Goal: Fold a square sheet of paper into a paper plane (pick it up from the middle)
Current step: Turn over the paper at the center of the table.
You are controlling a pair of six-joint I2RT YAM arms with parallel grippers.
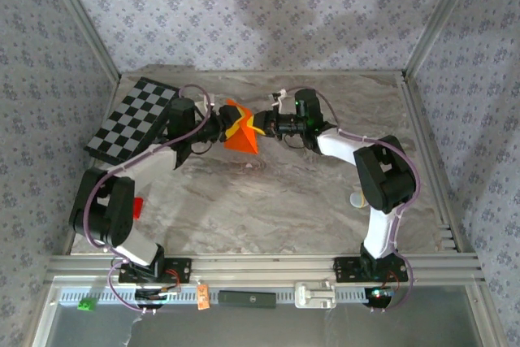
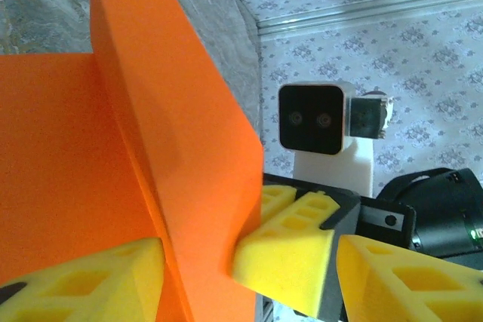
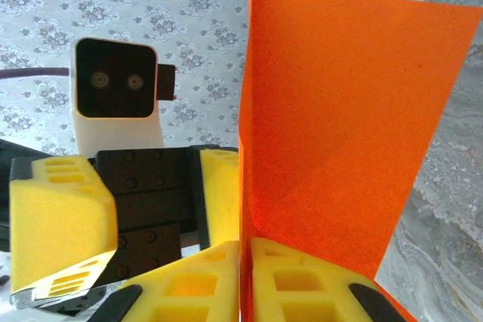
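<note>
From above, the two arms are meeting over the far middle of the marble table (image 1: 268,201). The orange sheet of paper (image 1: 242,142) is being held up between them, just right of the checkerboard (image 1: 134,119), and it is showing as a creased shape wider at its near end. The left gripper (image 1: 226,129) is pointing in from the left and the right gripper (image 1: 262,126) from the right, with yellow pads at the sheet on both sides. A small red block (image 1: 137,206) is lying by the left arm, well apart from the paper. In the left wrist view the sheet is looking bright, plain and matte, with a flap standing up from a flat panel along one sharp, straight crease. The left fingers (image 2: 407,277) are standing apart, one on each side of the fold and not clamping it, while one yellow finger of the right gripper is pressing on the flap between them. In the right wrist view the sheet is standing upright as a tall panel with a diagonal fold across it. The right fingers (image 3: 302,288) are pinching its bottom edge, pressed together with only paper between them.
</note>
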